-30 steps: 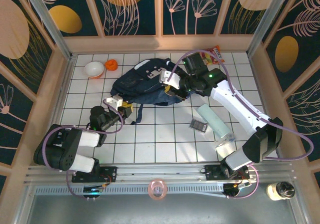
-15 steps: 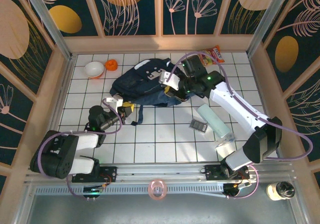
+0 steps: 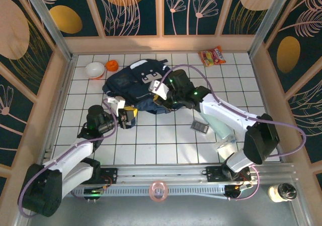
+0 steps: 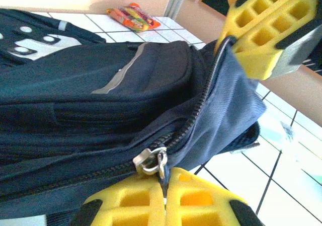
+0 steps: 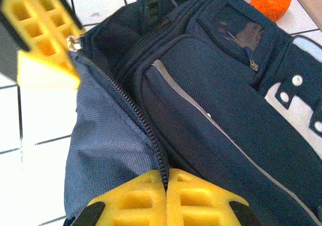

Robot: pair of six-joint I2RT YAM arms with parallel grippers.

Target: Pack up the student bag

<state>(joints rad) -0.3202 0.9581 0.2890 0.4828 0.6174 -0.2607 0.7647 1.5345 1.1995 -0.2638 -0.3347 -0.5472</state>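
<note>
The bag (image 3: 126, 82) lies on the desk (image 3: 166, 145) toward the far edge, a little left of centre, with its grey-white patch facing up. The left end effector (image 4: 164, 180) is pressed together on the bag's zip edge, right at the zip pull (image 4: 151, 160). The right end effector (image 5: 166, 180) pinches the same open flap farther along the zip, and the fabric spans between the two. A bowl (image 3: 94, 70) and an orange piece (image 3: 112, 65) sit near the far left corner. A snack packet (image 3: 212, 56) lies by the far edge, toward the right.
</note>
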